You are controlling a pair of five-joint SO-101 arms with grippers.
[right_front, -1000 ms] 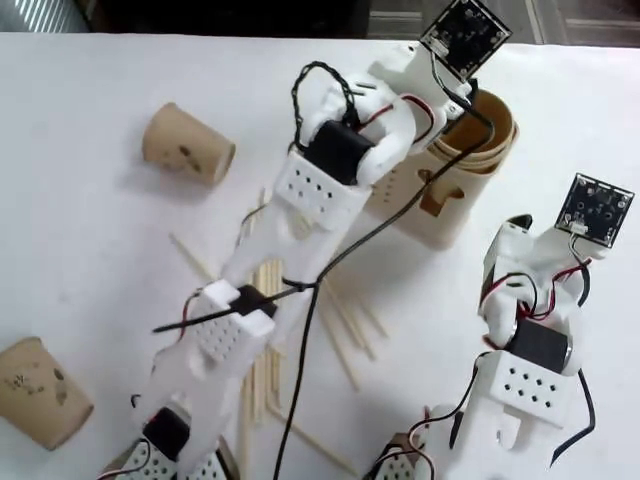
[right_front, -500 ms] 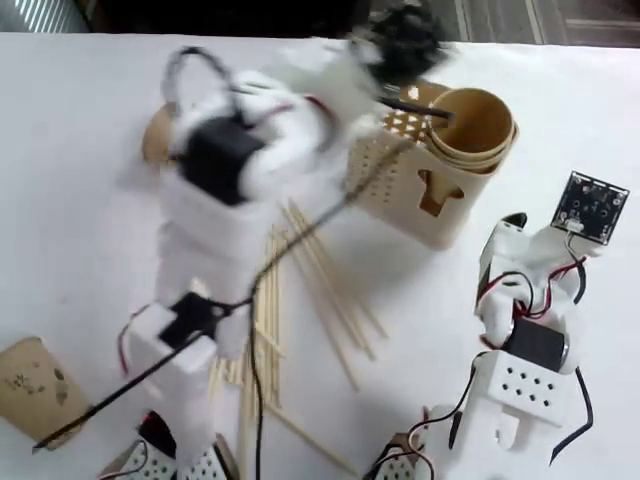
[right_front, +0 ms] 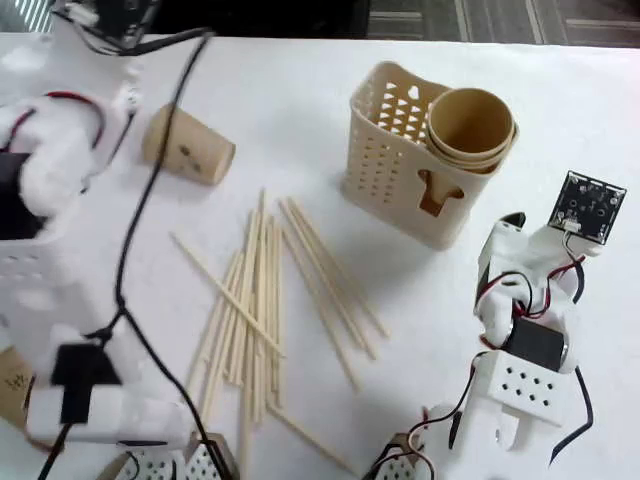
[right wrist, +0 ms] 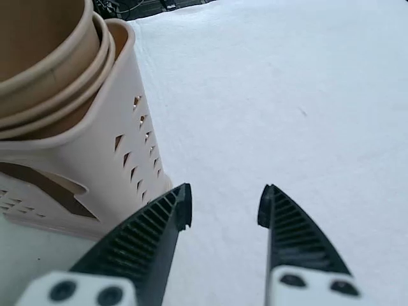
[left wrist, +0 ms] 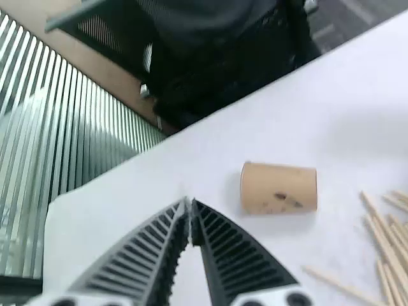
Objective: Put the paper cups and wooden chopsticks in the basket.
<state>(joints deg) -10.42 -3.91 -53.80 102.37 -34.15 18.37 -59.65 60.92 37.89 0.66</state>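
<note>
Ribbed left pincer, cylindrical paper cup

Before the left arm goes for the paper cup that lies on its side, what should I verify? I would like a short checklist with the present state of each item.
1. Left gripper open for grasping: not ok, jaws shut, empty.
2. Lying paper cup free: ok, nothing touches it.
3. Chopsticks apart from that cup: ok.
4. Room in the basket: ok, the stacked cups fill one end only.
5. Right gripper out of the path: ok, open, empty, beside the basket.
6. Second cup reachable: cannot tell, the left arm hides most of it.
</note>
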